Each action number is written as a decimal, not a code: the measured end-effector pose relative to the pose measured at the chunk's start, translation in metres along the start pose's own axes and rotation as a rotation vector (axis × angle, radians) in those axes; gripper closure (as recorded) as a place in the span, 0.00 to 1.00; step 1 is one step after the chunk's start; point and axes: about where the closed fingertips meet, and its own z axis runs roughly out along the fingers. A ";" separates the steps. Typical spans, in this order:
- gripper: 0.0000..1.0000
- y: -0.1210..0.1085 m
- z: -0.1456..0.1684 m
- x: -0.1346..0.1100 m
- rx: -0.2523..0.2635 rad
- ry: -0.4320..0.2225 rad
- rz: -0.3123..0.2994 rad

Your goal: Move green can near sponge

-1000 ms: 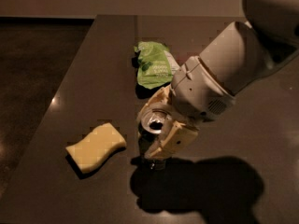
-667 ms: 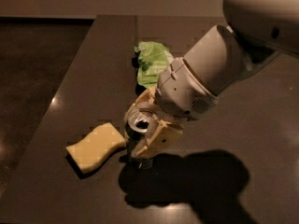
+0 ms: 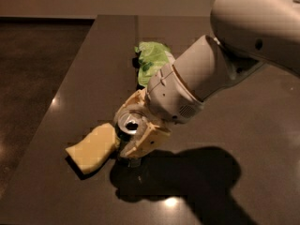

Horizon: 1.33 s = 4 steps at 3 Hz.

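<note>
**Can reaches sponge: shove risk**

The arm (image 3: 187, 88) has swung left over the table (image 3: 93, 55) since a second ago. The sponge (image 3: 93, 147) lies just beside the green can (image 3: 128, 122), which sits between the gripper's opening fingers. Further travel could shove the sponge; a tilted release could topple the can.

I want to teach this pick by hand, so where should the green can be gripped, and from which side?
Grip the green can across its round side wall, fingers on opposite sides, coming from above on the side away from the sponge. Its silver top faces up, and the sponge lies close beside it, crowding that side. The gripper is opening around it this way.
</note>
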 end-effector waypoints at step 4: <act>0.00 -0.003 0.005 0.007 0.007 0.003 -0.024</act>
